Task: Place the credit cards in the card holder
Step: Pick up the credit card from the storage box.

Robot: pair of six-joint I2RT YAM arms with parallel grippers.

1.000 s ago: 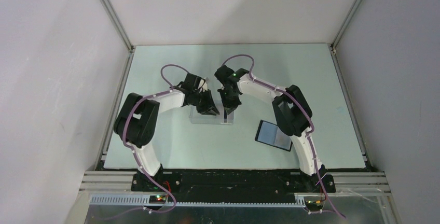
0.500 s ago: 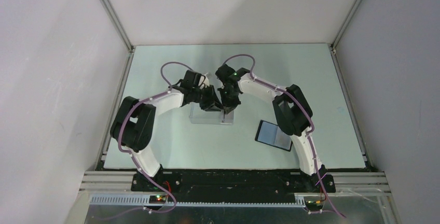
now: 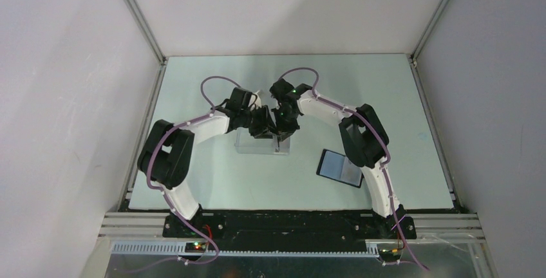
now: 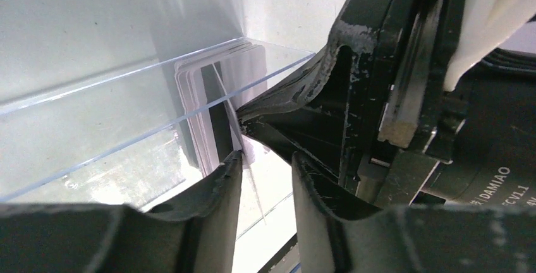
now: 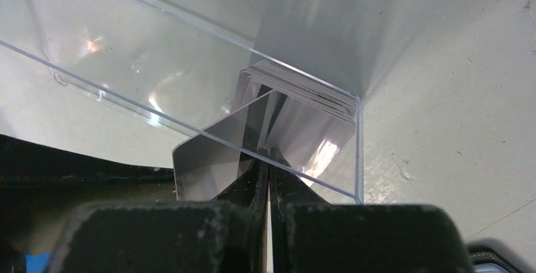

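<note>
Pinched tight in right gripper [image 5: 269, 178]: one tilted card [image 5: 203, 159] off the credit cards [image 5: 303, 103] stacked just ahead. Narrowly parted at left gripper [image 4: 265, 178], close beside.

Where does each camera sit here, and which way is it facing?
Top view: fixed above and behind the robot, looking down on the table; the left arm, right arm, clear box and wallet show.
Left wrist: looks past the open left pincer at the cards and the right pincer.
Right wrist: looks over its own shut pincer at the pinched card.
Both wrist views share the card stack in the box.
</note>
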